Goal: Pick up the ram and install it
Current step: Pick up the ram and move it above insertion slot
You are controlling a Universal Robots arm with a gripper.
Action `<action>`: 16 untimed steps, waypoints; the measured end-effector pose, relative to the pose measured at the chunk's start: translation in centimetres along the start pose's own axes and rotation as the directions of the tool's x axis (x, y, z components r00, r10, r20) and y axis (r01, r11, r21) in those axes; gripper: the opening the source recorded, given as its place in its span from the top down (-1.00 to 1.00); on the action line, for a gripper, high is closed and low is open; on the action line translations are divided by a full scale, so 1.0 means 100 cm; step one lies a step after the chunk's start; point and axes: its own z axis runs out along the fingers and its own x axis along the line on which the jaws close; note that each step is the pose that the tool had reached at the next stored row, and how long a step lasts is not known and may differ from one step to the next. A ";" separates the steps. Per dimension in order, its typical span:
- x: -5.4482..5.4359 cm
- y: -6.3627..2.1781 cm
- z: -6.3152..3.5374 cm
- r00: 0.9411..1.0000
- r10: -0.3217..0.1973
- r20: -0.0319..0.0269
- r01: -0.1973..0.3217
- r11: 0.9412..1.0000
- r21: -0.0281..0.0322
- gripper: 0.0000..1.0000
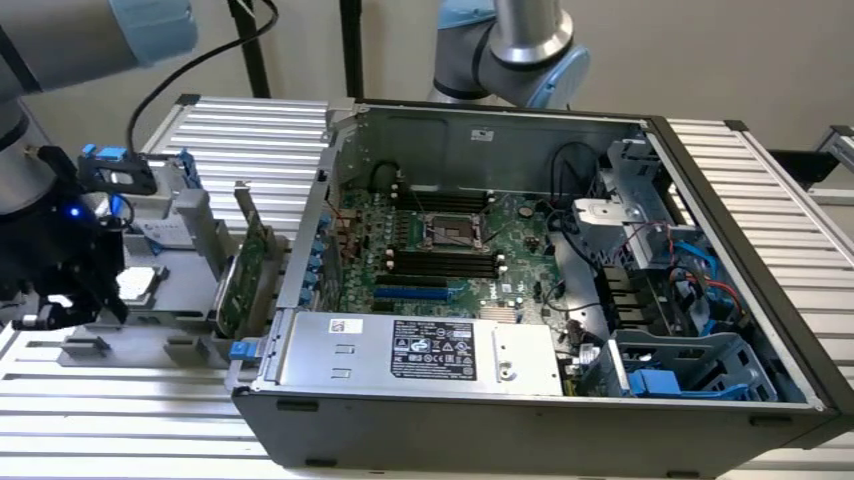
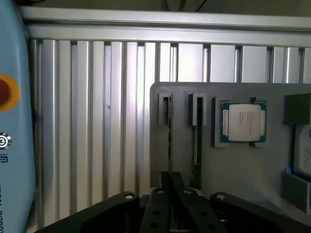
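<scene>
The ram [image 2: 170,138] lies lengthwise straight ahead of the gripper [image 2: 171,176], and it is clenched.

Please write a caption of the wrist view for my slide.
The gripper holding the ram above a slot of the grey holder, a second stick and a processor beside it.

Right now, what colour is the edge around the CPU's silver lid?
Green. The CPU shows best in the wrist view.
</scene>
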 end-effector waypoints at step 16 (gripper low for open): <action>-0.002 -0.0278 -0.0737 1.000 0.000 0.000 0.000 1.000 0.000 1.00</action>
